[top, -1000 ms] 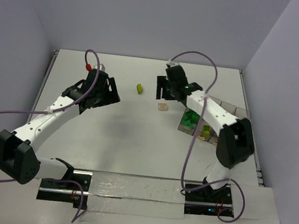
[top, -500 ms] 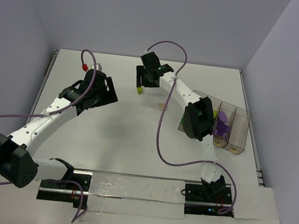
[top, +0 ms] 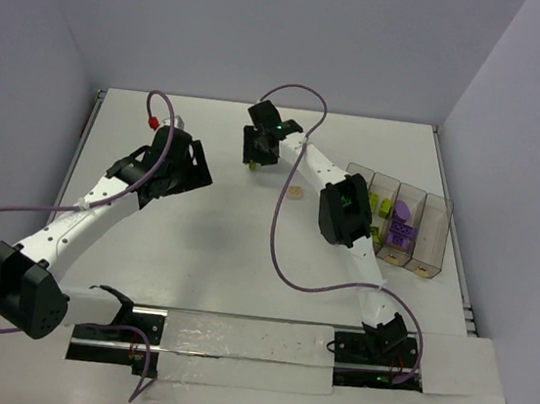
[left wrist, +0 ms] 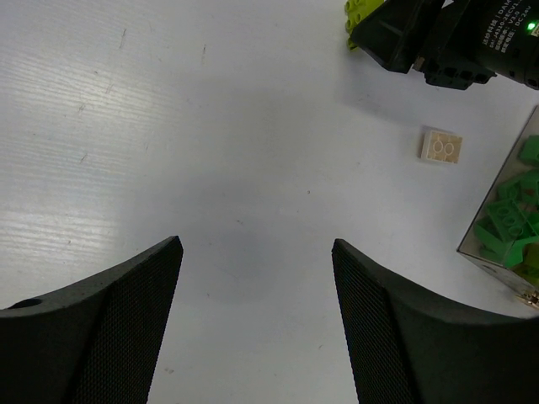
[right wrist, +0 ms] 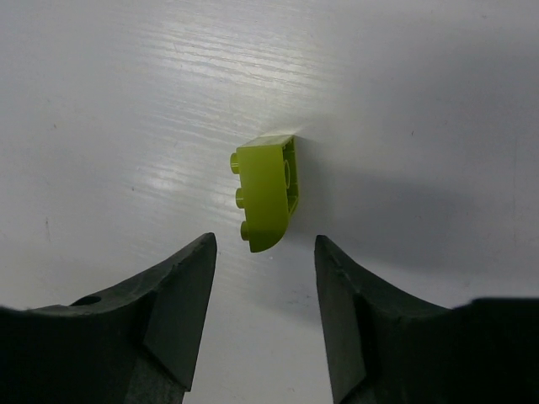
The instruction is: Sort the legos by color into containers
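Lining up right claw (right wrist: 263,261), spread, above yellow-green brick (right wrist: 265,192) lying on its side on the counter (right wrist: 101,101). Descend straight, centre it, close gently; studs face one finger, could twist. Left claw (left wrist: 257,278) spread, idle.

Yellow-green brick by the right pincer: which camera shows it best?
Right wrist: the yellow-green brick lies whole and close at the tips of the open right pincer. Top external shows at most a sliver beneath that pincer; left wrist, only a corner at the frame's top edge.
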Robot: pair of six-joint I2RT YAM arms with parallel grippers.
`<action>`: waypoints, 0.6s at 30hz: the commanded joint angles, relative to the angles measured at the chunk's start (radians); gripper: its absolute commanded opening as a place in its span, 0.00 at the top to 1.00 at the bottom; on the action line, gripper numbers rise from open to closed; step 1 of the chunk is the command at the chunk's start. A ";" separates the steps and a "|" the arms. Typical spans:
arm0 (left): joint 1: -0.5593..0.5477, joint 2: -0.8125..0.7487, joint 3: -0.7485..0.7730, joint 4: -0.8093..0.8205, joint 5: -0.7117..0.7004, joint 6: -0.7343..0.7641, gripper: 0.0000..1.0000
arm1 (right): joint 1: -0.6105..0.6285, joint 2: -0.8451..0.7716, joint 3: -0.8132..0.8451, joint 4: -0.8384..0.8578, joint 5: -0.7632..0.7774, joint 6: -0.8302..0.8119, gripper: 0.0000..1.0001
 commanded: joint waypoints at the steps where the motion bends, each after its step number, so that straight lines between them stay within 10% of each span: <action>1: 0.005 -0.033 -0.004 0.014 -0.005 0.017 0.21 | 0.005 0.012 0.039 0.025 -0.013 0.029 0.46; 13: 0.005 -0.064 -0.025 0.004 -0.004 0.016 0.21 | 0.004 0.042 0.086 0.020 0.002 0.034 0.65; 18: 0.005 -0.076 -0.028 0.004 -0.001 0.011 0.21 | 0.003 0.036 0.074 0.026 0.005 0.029 0.54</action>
